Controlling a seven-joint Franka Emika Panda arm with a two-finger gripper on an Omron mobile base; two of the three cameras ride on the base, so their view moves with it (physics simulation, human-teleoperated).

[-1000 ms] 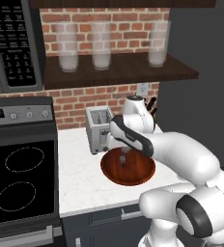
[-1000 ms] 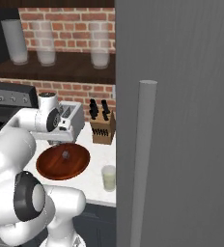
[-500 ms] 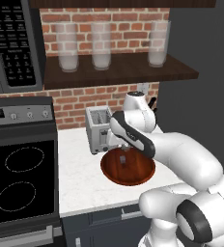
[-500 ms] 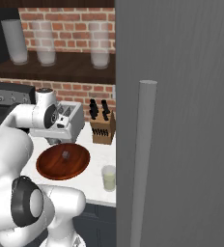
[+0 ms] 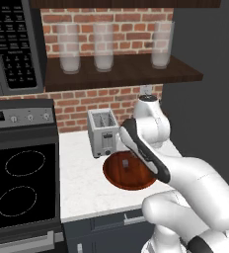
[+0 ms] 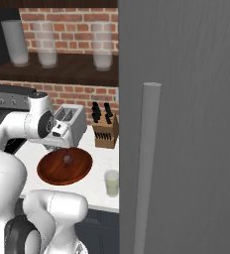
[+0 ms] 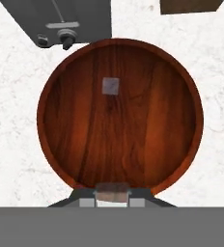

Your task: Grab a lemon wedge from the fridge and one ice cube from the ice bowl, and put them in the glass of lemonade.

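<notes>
Hand view shows the tool point(image 7: 112, 192) clenched on a small pale translucent cube point(image 7: 112, 190), evidently an ice cube, pinched between the finger tips at the bottom of the frame. It hangs above the near rim of the ice bowl point(image 7: 53, 144), clear of the wood. A second cube point(image 7: 110, 86) lies loose inside the bowl, toward the toaster point(image 7: 80, 21).

Judgement on handling: the ice is light, hard and slippery; a hold across two flat opposite faces, centred, looks safest, and the present hold appears to be of that kind. A tilt could let it slide out.

The glass point(image 6: 111, 183) stands on the counter point(image 6: 99, 163) just beside the bowl, on the fridge point(image 6: 186, 124) side. Whether the lemon wedge is already in it cannot be told.
</notes>
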